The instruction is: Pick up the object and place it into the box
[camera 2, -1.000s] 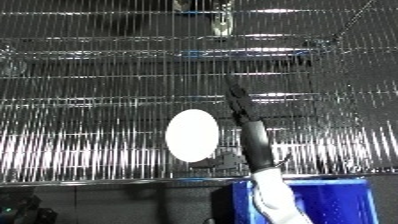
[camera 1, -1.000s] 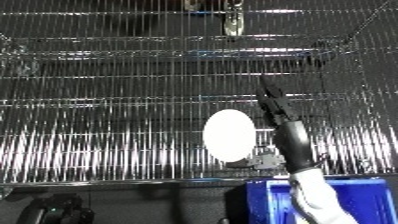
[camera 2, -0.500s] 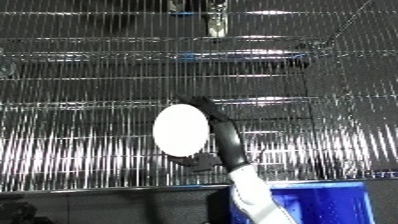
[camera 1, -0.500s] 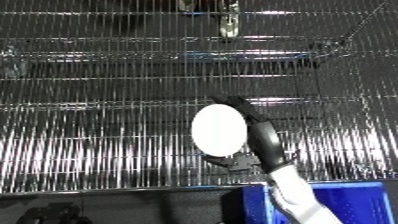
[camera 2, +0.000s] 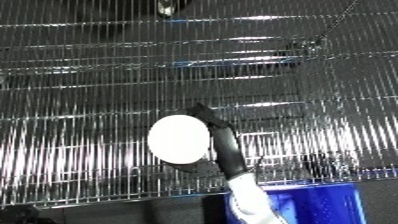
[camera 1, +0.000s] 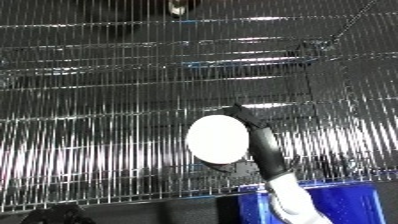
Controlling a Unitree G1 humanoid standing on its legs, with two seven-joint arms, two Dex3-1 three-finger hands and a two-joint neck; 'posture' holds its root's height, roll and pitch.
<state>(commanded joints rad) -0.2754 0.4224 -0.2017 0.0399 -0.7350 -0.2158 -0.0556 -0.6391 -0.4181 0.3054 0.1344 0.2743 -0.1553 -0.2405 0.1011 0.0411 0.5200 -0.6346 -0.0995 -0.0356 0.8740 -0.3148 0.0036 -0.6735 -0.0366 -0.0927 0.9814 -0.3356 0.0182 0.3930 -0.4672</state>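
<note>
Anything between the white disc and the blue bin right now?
Only the robot hand and its forearm: the hand curls round the white disc, and the forearm runs down to the blue bin. Left eye view shows it.

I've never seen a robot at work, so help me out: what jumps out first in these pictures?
First, a bright white oval object, just below the middle, against shiny wire shelving that fills nearly the whole view. A black robot hand wraps round the object's right edge, on a white forearm rising from the bottom edge. Below it, a blue bin fills the lower right corner.
</note>
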